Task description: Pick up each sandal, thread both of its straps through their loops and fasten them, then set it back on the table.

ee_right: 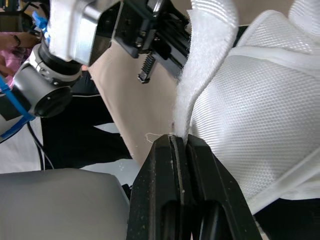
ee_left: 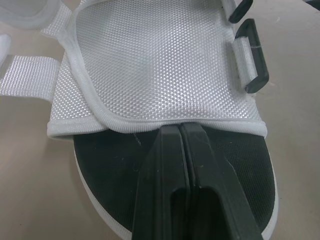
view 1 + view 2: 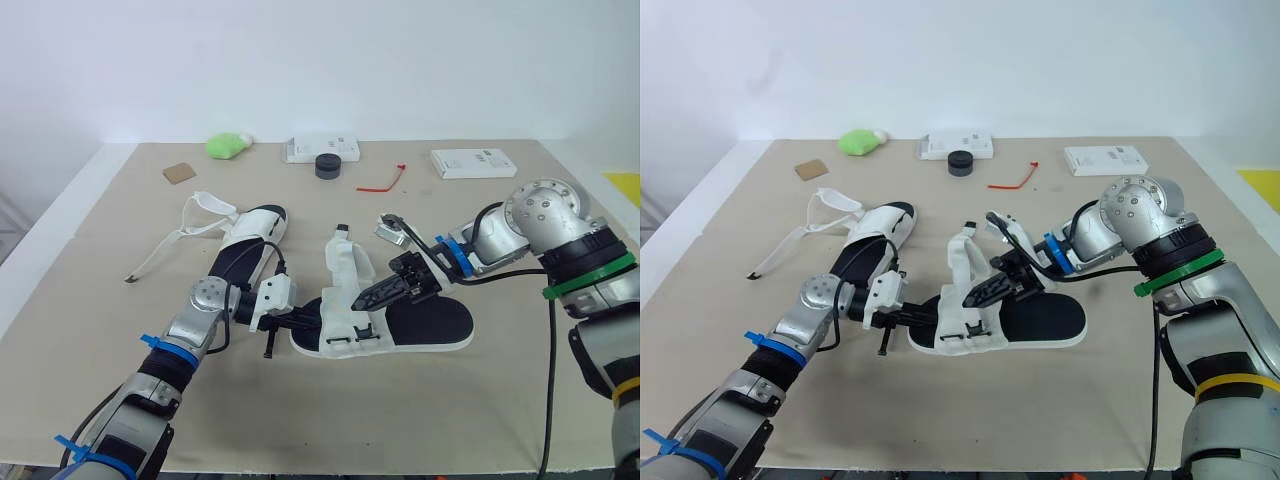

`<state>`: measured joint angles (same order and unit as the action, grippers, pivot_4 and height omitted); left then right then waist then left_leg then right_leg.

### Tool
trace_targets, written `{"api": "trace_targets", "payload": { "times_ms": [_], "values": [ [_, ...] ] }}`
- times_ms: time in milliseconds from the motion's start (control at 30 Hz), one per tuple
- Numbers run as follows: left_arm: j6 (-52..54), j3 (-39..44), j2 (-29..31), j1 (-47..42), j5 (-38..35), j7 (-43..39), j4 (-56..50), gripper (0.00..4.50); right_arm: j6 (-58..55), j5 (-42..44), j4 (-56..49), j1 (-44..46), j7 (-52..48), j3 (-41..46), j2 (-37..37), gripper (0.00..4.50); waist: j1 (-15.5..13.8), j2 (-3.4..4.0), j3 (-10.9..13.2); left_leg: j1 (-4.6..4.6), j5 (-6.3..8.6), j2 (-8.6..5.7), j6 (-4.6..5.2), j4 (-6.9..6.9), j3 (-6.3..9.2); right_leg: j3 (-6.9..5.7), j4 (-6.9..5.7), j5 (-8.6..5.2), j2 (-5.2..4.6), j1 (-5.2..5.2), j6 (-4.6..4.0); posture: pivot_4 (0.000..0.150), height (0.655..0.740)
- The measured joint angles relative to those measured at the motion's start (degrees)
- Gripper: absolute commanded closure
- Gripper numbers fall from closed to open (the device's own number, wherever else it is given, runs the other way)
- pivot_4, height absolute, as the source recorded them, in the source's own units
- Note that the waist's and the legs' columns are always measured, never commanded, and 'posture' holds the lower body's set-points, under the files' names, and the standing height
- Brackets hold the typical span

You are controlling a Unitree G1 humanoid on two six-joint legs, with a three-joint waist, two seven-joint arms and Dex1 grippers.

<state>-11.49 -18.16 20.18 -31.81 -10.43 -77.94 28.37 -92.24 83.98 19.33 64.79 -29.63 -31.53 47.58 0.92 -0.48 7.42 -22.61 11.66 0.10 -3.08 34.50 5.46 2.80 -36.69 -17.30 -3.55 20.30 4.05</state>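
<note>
A white-mesh sandal with a black footbed lies at the table's middle, toe toward my left arm. My left gripper is shut at its toe end, fingertips meeting at the edge of the mesh upper. My right gripper is shut on one of its white straps, over the upper. Another strap lies stretched out toward the far edge. Black loops sit on the upper's side. The second sandal lies further left, its straps loose on the table.
Along the far edge lie a green lump, a white box, a black round puck, a red tie and another white box. A brown square sits at the far left.
</note>
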Motion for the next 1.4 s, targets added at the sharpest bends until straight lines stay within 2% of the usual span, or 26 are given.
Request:
{"api": "trace_targets", "payload": {
  "times_ms": [367, 533, 633, 700, 833, 933, 967, 1033, 1067, 1133, 1267, 1400],
  "values": [
    [0.0, 0.0, -0.08, 0.01, 0.0, 0.02, 0.0, 4.5, 0.07, -2.79, -0.11, -1.58, -0.2, 0.52, -0.32, 4.35, -0.01, -0.01, 0.0, -0.03, -0.02, -0.11, 0.03, -0.01, 0.09, -0.06, 0.0, -0.03, -0.07, 0.0, 0.05, 0.15, 0.74],
    [0.0, 0.0, -0.26, 0.0, 0.0, 0.01, 0.01, 4.5, 0.12, -2.37, -3.9, -4.28, -0.59, 0.7, 1.57, 4.35, -0.03, -0.04, 0.02, -0.07, -0.02, -0.22, 0.03, -0.01, 0.17, -0.12, 0.0, -0.08, -0.19, 0.0, 0.11, 0.15, 0.74],
    [0.0, 0.0, -0.43, 0.01, 0.0, 0.0, 0.07, 4.5, -0.12, -4.29, -12.14, -7.98, -2.37, 4.13, 2.66, 4.35, -0.06, -0.05, 0.02, -0.1, -0.02, -0.32, 0.04, -0.01, 0.22, -0.17, 0.0, -0.12, -0.29, -0.01, 0.19, 0.15, 0.74],
    [0.0, 0.0, -0.46, 0.0, 0.0, 0.05, 0.09, 4.5, -0.05, -5.36, -13.77, -8.75, -2.58, 5.16, 2.71, 4.35, -0.06, -0.06, 0.03, -0.1, -0.03, -0.33, 0.05, -0.01, 0.22, -0.17, 0.0, -0.11, -0.29, 0.0, 0.21, 0.15, 0.74],
    [0.0, 0.0, -0.5, 0.02, 0.0, 0.01, 0.45, 4.5, 4.76, -13.21, -24.95, -14.92, -5.56, 9.43, 3.81, 4.35, -0.09, -0.2, -0.12, -0.09, -0.03, -0.34, 0.04, -0.04, 0.33, -0.29, 0.0, -0.17, -0.29, -0.03, 0.25, 0.15, 0.74],
    [0.0, 0.01, -0.46, -0.01, 0.0, 0.04, 0.69, 4.5, 7.54, -16.37, -29.44, -17.15, -7.87, 9.94, 4.85, 4.35, -0.07, -0.26, -0.17, -0.03, -0.02, -0.33, 0.03, -0.07, 0.38, -0.35, 0.0, -0.2, -0.29, -0.05, 0.24, 0.15, 0.74],
    [0.0, 0.0, -0.45, -0.04, 0.0, 0.04, 0.82, 4.5, 8.79, -18.0, -31.25, -18.2, -9.26, 10.14, 5.38, 3.72, -0.06, -0.29, -0.2, 0.0, -0.02, -0.32, 0.03, -0.08, 0.41, -0.37, 0.0, -0.21, -0.28, -0.08, 0.23, 0.15, 0.74],
    [0.0, 0.0, -0.49, -0.08, 0.0, 0.04, 0.88, 4.5, 10.36, -20.42, -33.6, -19.85, -11.72, 9.95, 6.16, 3.26, -0.05, -0.3, -0.2, 0.0, -0.01, -0.32, 0.01, -0.08, 0.46, -0.38, 0.0, -0.22, -0.31, -0.09, 0.22, 0.15, 0.74],
    [0.0, -0.01, -0.63, -0.14, 0.0, 0.04, 0.89, 4.5, 11.51, -21.9, -34.85, -20.33, -13.71, 9.61, 6.82, 2.74, -0.06, -0.29, -0.2, 0.0, -0.01, -0.33, 0.01, -0.08, 0.5, -0.38, 0.0, -0.23, -0.37, -0.09, 0.22, 0.15, 0.74],
    [-0.02, -0.02, -0.92, -0.15, 0.0, -0.03, 0.89, 4.5, 12.83, -23.64, -36.19, -20.69, -16.86, 9.3, 8.31, 2.03, -0.13, -0.26, -0.18, -0.04, -0.01, -0.37, 0.01, -0.1, 0.51, -0.42, 0.0, -0.29, -0.5, -0.09, 0.31, 0.15, 0.74],
    [-0.18, -0.04, -1.08, -0.16, 0.0, -0.14, 0.89, 4.5, 13.53, -25.68, -35.09, -20.59, -22.11, 10.1, 10.59, 2.03, -0.17, -0.36, -0.13, -0.04, -0.01, -0.54, 0.01, -0.09, 0.47, -0.41, 0.01, -0.33, -0.73, -0.1, 0.4, 0.15, 0.74],
    [-0.67, -0.04, -1.12, -0.27, 0.0, -0.19, 0.94, 4.5, 13.1, -25.66, -32.43, -20.58, -26.68, 15.77, 13.31, 2.03, -0.18, -0.37, 0.02, -0.07, -0.02, -0.58, 0.02, -0.09, 0.41, -0.44, 0.01, -0.32, -0.75, -0.08, 0.45, 0.15, 0.74]
  ]
}}
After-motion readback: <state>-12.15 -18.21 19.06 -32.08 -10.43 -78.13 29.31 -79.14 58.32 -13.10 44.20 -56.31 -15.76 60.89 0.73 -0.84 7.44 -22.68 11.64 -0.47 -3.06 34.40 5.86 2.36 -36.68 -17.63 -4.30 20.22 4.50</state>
